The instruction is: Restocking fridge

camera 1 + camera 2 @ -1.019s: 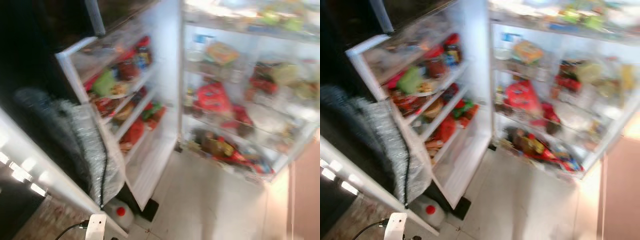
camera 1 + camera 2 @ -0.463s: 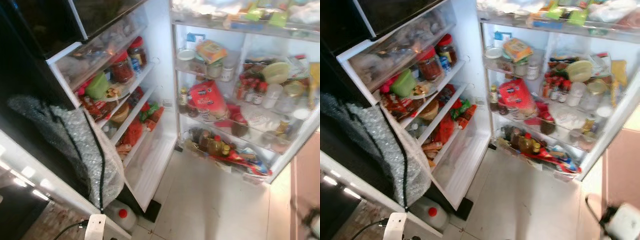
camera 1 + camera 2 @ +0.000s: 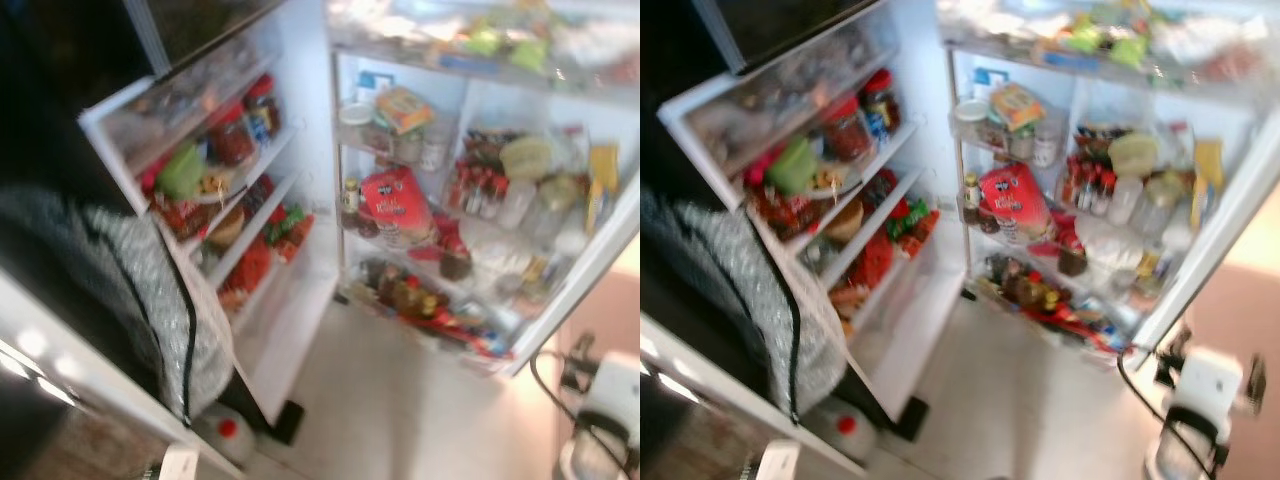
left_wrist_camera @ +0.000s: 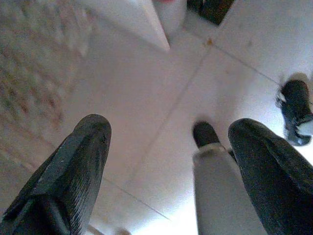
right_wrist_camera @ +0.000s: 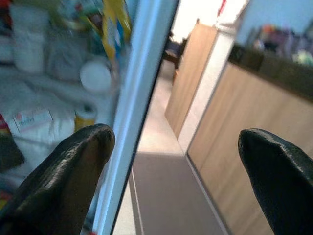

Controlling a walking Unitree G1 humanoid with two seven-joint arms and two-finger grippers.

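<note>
Right hand (spread wide, empty) beside the open fridge edge.

Camera arrangement: two head views and two wrist views.

Both eye views look forward and down from the head at the open fridge and its door shelves, sharing almost the whole scene. The left wrist view faces down at the near floor. The right wrist view looks closely past the fridge's right edge toward far wooden cabinets.
</note>
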